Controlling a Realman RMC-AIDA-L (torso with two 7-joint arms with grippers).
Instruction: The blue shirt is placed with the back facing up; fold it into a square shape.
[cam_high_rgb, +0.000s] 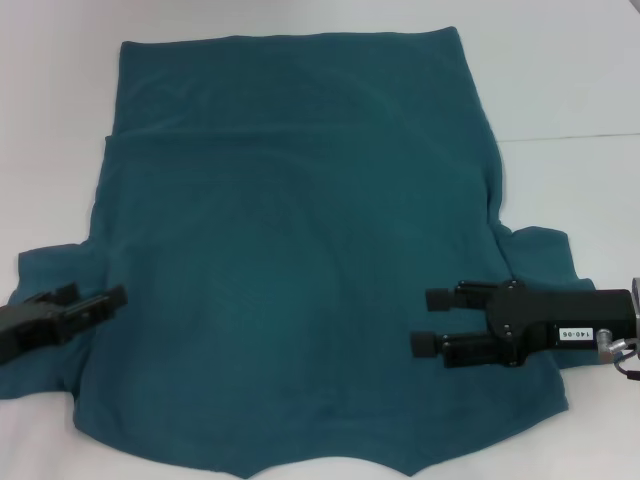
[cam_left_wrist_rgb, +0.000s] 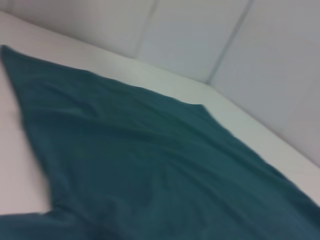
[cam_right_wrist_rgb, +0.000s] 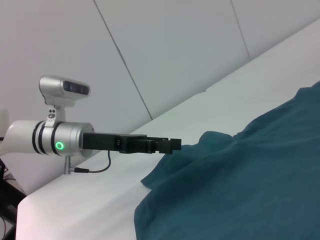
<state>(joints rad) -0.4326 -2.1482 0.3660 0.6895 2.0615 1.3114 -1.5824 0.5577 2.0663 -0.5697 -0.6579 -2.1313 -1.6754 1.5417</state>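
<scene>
Nearest item: blue shirt (cam_high_rgb: 300, 270), plain side up, spread flat on the white counter (cam_high_rgb: 570, 80). Its neckline and shoulders run along the bottom of the head view in a shallow wavy line. The far part is folded over, leaving a straight crosswise edge partway down. One sleeve juts out on each side; the left one lies rumpled.

Left gripper (cam_high_rgb: 105, 303): low over the left sleeve, pointing inward toward the shirt body. Fingers are wide apart; they pinch no cloth. Seen from the right wrist view, it (cam_right_wrist_rgb: 170, 145) hangs at the raised sleeve edge.

Right gripper (cam_high_rgb: 428, 322): over the right side of the shirt near the sleeve, pointing inward. My two fingers (cam_high_rgb: 440, 298) stand apart, holding nothing.

Open room: bare white counter beyond the far edge and along both sides.

Writing: small white label on my right gripper body, reading roughly "140-06".
</scene>
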